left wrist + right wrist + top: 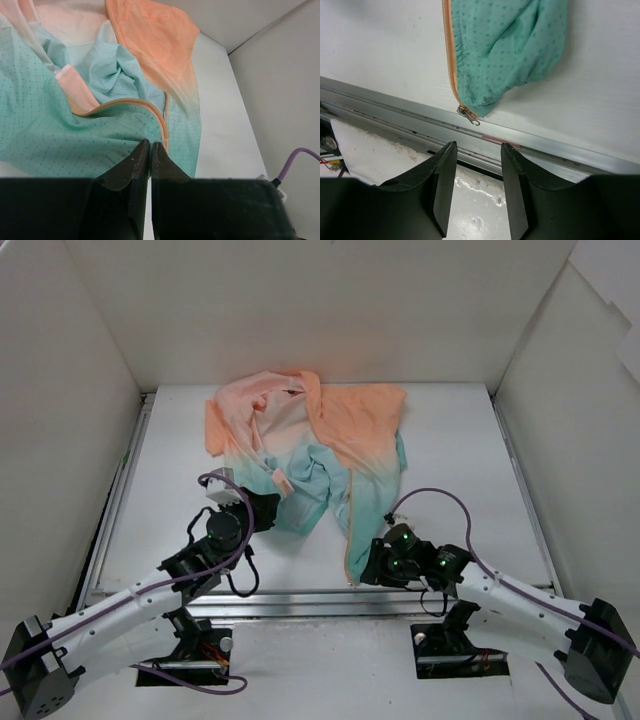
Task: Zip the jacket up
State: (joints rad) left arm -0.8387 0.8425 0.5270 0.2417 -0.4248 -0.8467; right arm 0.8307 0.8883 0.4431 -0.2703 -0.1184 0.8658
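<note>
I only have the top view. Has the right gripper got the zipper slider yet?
Observer: No. The right wrist view shows the right gripper open and empty, with the slider just beyond its fingertips.
Operator: Where's the slider sitting?
Observer: At the jacket's teal bottom corner, right at the metal rail.
Operator: And the left?
Observer: The left gripper is shut, tips by the end of a zipper edge. I can't tell if fabric is pinched.
</note>
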